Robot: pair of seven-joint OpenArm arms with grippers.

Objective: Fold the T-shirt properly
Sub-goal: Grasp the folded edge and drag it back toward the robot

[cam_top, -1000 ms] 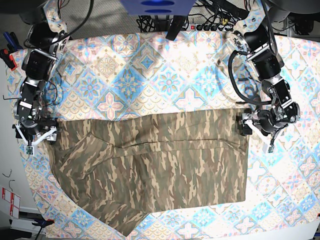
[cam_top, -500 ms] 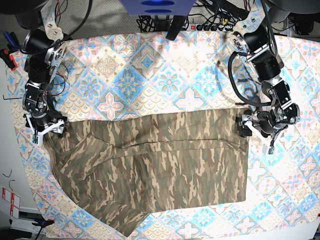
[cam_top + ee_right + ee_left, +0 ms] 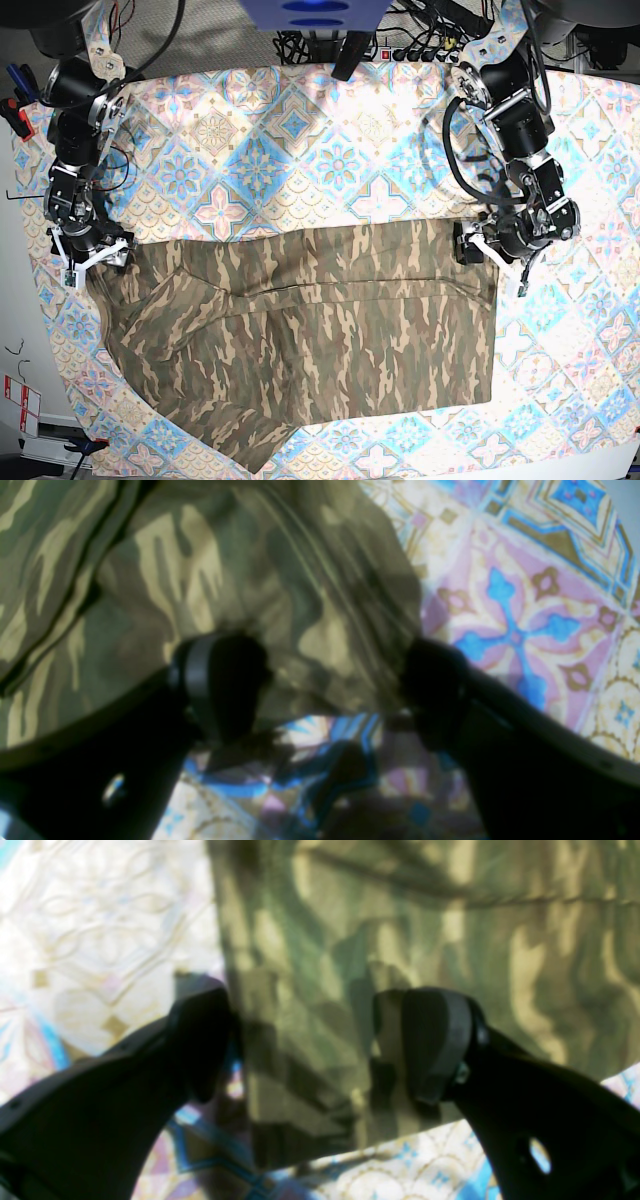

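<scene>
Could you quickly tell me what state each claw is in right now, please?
Left claw: open, straddling a corner edge of the T-shirt, holding nothing.
Right claw: open over another T-shirt corner, holding nothing.

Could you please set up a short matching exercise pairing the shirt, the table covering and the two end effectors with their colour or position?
Column one:
1. soft camouflage T-shirt
2. tile-patterned table cloth
3. left end effector
4. right end effector

Column two:
A. open at the shirt corner on the base view's left
B. olive, brown and tan
C. blue, pink and cream
D. open at the shirt corner on the base view's right

Pairs: 1-B, 2-C, 3-D, 4-A
</scene>
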